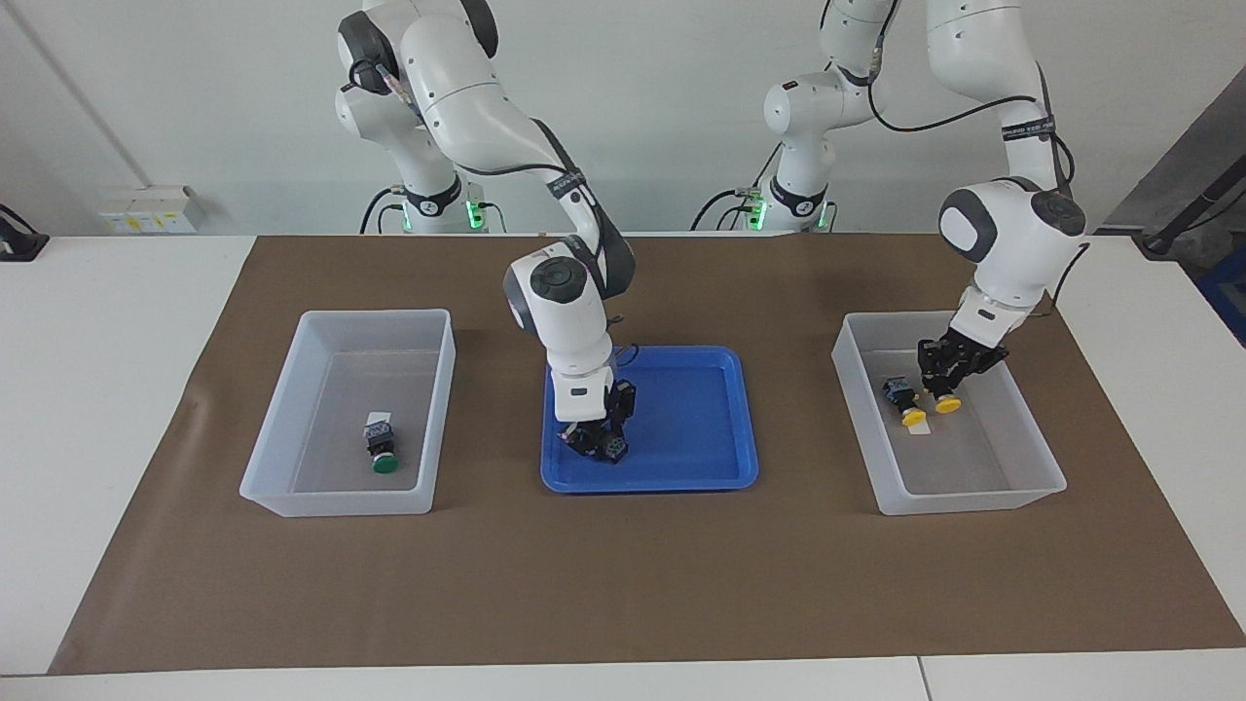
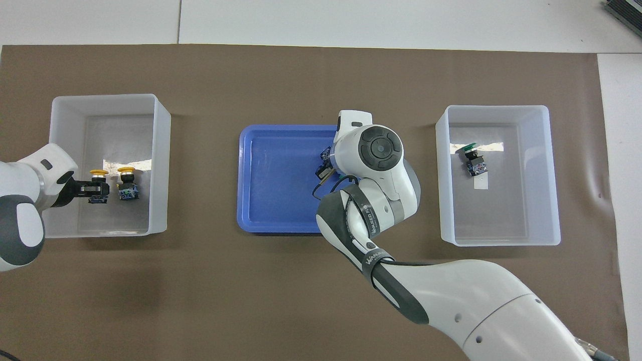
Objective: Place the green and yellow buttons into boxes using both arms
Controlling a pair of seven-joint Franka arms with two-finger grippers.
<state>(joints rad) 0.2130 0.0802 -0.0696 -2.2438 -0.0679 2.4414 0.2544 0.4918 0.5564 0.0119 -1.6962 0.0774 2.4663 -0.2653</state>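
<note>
Two yellow buttons (image 1: 915, 417) share one box (image 1: 1012, 492).

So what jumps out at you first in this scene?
The bright blue tray in the middle, where the right gripper is down on a button. Then the two yellow buttons in the box at the left arm's end: one lying loose, one in the left gripper.
</note>
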